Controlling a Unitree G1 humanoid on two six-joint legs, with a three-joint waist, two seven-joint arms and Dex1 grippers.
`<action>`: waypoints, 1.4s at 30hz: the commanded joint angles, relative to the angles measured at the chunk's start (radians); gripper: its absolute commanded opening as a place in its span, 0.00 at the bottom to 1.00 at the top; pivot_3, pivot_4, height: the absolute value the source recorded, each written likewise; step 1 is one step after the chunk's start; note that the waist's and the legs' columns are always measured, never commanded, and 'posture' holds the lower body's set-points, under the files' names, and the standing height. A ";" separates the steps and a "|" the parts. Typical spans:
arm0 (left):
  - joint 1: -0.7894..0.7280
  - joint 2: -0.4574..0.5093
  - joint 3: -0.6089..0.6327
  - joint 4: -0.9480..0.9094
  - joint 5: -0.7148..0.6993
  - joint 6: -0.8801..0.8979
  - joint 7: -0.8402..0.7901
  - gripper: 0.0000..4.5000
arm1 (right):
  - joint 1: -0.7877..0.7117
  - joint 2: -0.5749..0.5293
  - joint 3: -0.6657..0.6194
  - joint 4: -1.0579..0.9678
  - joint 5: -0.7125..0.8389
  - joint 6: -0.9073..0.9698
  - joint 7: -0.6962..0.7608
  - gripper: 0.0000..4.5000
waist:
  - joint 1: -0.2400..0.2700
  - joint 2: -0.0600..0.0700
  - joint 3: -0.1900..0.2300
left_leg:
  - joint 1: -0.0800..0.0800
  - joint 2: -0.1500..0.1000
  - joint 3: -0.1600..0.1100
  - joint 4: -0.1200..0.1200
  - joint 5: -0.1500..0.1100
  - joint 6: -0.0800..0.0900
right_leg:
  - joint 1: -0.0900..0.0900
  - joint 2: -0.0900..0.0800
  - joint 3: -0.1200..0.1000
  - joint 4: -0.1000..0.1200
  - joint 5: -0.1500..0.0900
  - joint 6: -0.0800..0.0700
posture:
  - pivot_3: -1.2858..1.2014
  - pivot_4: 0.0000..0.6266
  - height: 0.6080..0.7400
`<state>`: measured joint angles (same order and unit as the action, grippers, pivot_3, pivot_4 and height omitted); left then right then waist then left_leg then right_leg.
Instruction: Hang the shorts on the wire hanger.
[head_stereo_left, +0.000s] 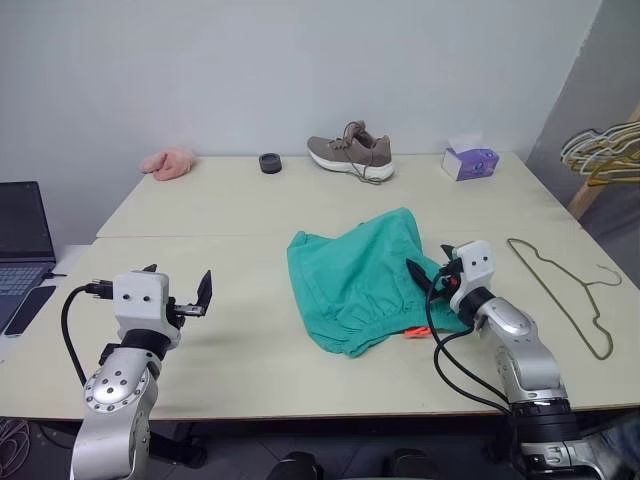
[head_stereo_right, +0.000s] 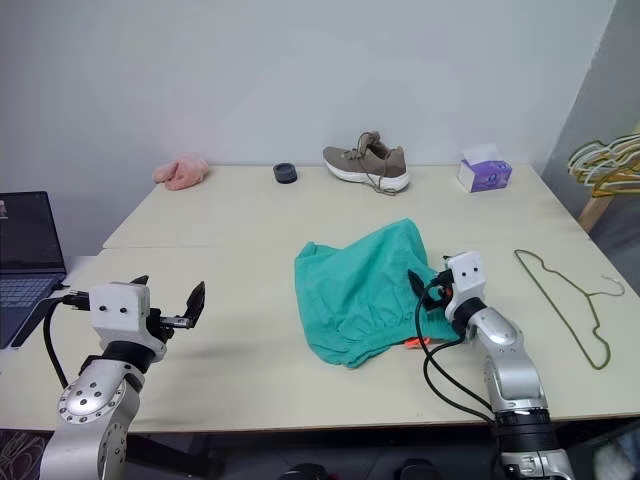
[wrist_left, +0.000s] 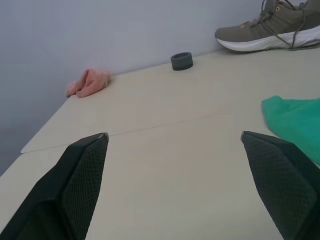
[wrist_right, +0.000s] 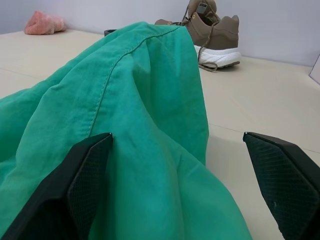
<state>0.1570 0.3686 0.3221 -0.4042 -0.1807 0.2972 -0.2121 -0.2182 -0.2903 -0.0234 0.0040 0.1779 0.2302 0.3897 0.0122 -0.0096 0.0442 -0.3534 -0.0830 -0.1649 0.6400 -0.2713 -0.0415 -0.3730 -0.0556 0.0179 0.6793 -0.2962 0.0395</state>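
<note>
The teal-green shorts (head_stereo_left: 355, 280) lie crumpled in the middle of the table, with a small orange tag at their near right edge. The thin olive wire hanger (head_stereo_left: 560, 290) lies flat on the table to their right. My right gripper (head_stereo_left: 432, 265) is open at the shorts' right edge, low over the table and pointing left. In the right wrist view the cloth (wrist_right: 145, 125) bulges against one finger and into the gap between the two. My left gripper (head_stereo_left: 178, 282) hovers open over bare table well left of the shorts, with nothing between its fingers (wrist_left: 85, 170).
Along the far edge sit a taupe shoe (head_stereo_left: 350, 155), a purple tissue box (head_stereo_left: 470, 160), a dark ring (head_stereo_left: 270, 162) and a pink fluffy item (head_stereo_left: 168, 163). A laptop (head_stereo_left: 20, 235) and phone (head_stereo_left: 30, 308) are at far left. More hangers (head_stereo_left: 605, 150) hang at far right.
</note>
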 joint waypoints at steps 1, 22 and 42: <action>0.010 0.009 0.013 -0.057 -0.003 -0.030 -0.016 1.00 | -0.007 -0.008 -0.009 -0.041 -0.002 -0.008 0.001 0.99 | 0.000 0.000 0.000 | 0.000 0.001 0.001 0.000 0.000 -0.001 | 0.000 0.001 0.000 0.000 0.000 0.000 | 0.53 0.00 1.00; -0.003 0.009 0.000 -0.049 -0.042 -0.030 -0.073 1.00 | 0.023 -0.049 0.017 -0.095 0.004 -0.007 0.066 0.99 | 0.001 0.000 0.001 | 0.003 0.006 0.003 0.000 -0.002 -0.002 | 0.001 0.004 0.001 -0.001 0.002 -0.004 | 0.52 0.00 1.00; -0.007 0.126 -0.143 -0.070 -0.166 -0.011 -0.396 1.00 | 0.174 -0.152 -0.024 -0.301 0.166 0.246 0.191 0.99 | -0.019 0.000 0.003 | 0.003 0.007 0.003 0.000 -0.002 -0.003 | 0.002 0.004 0.000 -0.003 0.002 -0.004 | 0.46 0.00 1.00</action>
<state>0.1633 0.4688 0.2006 -0.4265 -0.3041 0.2668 -0.5485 -0.0569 -0.4239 -0.0025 -0.2387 0.3091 0.4450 0.5829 -0.0065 -0.0094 0.0469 -0.3504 -0.0764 -0.1613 0.6398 -0.2737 -0.0441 -0.3714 -0.0516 0.0184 0.6766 -0.2947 0.0356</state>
